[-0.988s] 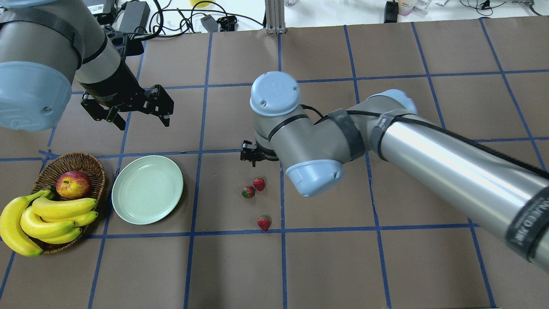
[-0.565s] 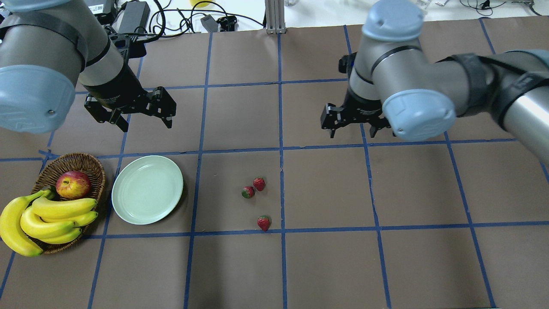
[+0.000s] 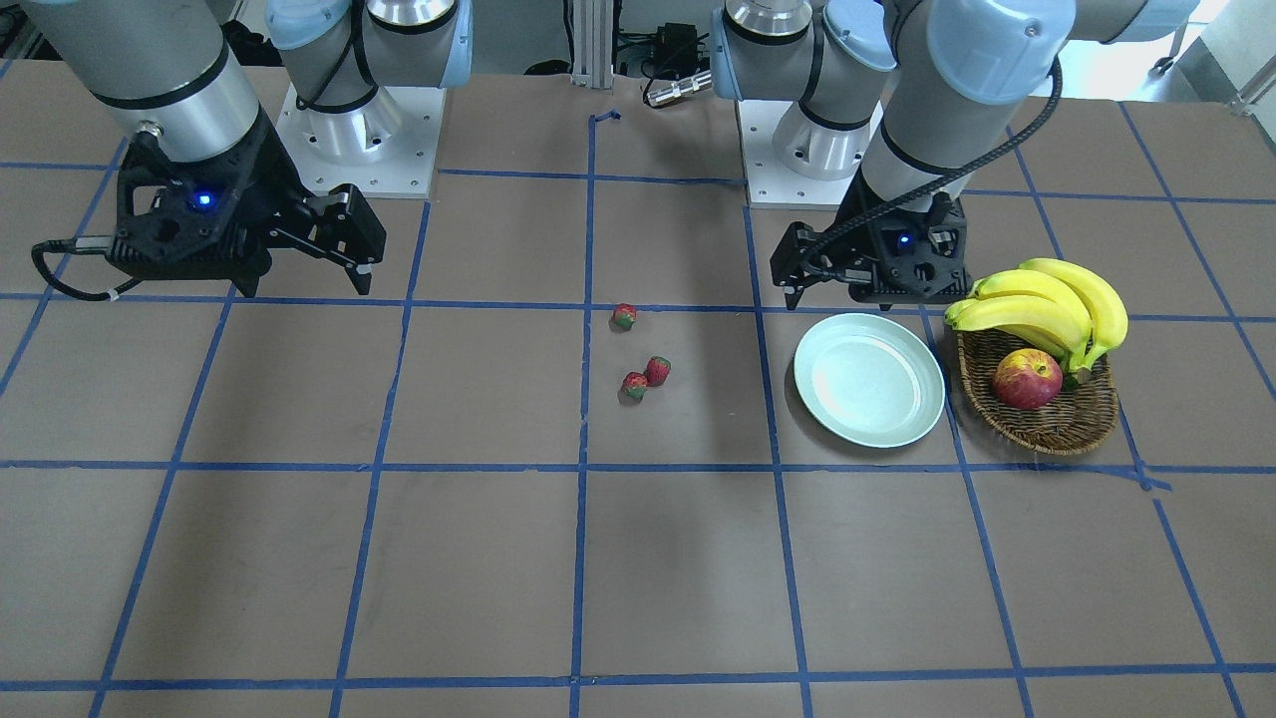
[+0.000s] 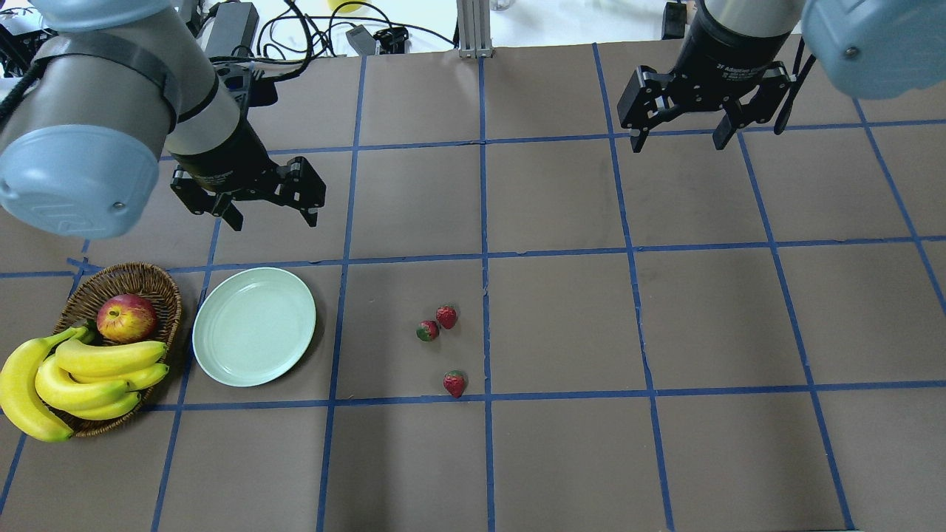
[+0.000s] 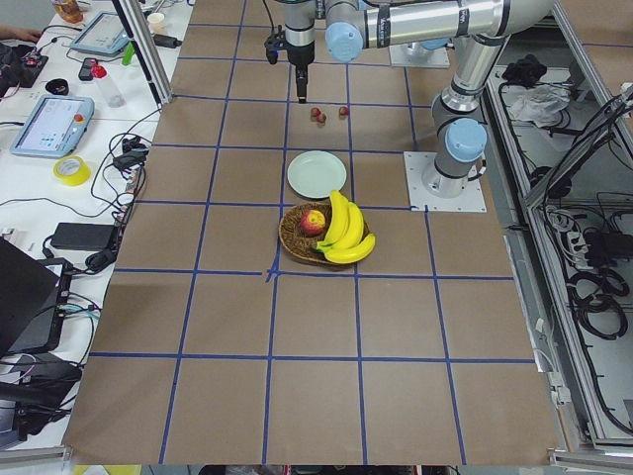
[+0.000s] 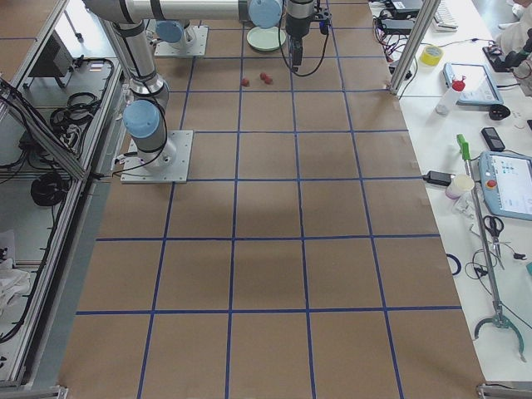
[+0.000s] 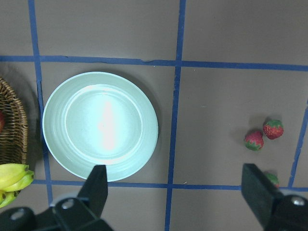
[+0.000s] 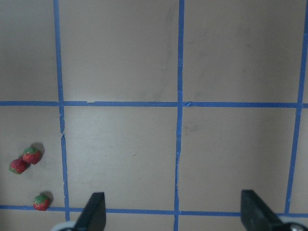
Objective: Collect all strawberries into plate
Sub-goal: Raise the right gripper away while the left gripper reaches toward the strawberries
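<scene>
Strawberries sit in neither pair of jaws. The left gripper hangs high near the plate with its jaws spread and empty. The right gripper hangs likewise released and empty on its own side, well apart from the fruit. Outward from the left jaws, the pale green plate lies bare on the tabletop, just beside a wicker basket holding an apple and bananas. All three berries lie on the tabletop between the two arms: two touching or nearly so, the third berry alone, nearer the robot, just beside a blue tape line.

Nothing is collected yet, so the step in hand is likely the first reach. The left arm seems the better choice, being nearer both berries and plate. The lone berry offers clear room on each side. A straight descent, jaws centred across its widest part, and a gentle close should serve; pinched off-centre, so small and rounded a piece may squirt out. With the pair, the jaws should straddle one berry only. Release belongs low over the plate's middle, lest a berry roll over the shallow rim.
</scene>
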You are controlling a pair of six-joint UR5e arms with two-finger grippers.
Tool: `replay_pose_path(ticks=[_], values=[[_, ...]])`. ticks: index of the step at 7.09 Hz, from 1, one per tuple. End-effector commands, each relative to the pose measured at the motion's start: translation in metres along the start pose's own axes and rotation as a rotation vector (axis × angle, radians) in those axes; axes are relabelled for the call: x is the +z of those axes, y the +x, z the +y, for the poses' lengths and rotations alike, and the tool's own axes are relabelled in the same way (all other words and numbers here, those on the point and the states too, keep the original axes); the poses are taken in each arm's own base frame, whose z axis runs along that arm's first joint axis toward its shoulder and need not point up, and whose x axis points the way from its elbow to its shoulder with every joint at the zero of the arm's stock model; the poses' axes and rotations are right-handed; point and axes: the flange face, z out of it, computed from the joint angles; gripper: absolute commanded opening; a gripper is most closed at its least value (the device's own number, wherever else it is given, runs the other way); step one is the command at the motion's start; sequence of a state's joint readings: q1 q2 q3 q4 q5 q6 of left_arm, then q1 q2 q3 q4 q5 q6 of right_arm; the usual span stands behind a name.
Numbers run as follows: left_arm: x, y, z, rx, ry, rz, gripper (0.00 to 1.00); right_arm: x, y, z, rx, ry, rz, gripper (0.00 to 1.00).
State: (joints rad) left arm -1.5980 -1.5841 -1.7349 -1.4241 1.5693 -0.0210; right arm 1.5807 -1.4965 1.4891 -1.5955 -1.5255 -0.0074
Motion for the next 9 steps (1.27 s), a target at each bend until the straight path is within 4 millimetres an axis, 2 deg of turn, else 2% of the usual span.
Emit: replay_pose_path(ticks=[1, 2, 4, 6, 9], values=[[0.024, 0.057, 0.016, 0.102, -0.047, -0.005, 1.00, -0.033, 0.006, -0.007, 0.014, 0.108, 0.001, 1.00], [0.057, 0.067, 0.023, 0.107, -0.121, 0.065, 1.00, -0.027, -0.002, 0.000, -0.007, 0.066, -0.002, 1.00], [0.127, 0.074, 0.036, 0.127, -0.094, 0.117, 1.00, -0.024, -0.004, 0.001, -0.014, 0.057, -0.002, 1.00], [0.155, 0.092, 0.044, 0.251, -0.061, 0.122, 1.00, -0.022, -0.005, 0.002, -0.014, 0.046, -0.002, 1.00], [0.183, 0.097, 0.040, 0.340, -0.109, 0.122, 1.00, -0.021, -0.004, 0.002, -0.009, 0.043, -0.004, 1.00]])
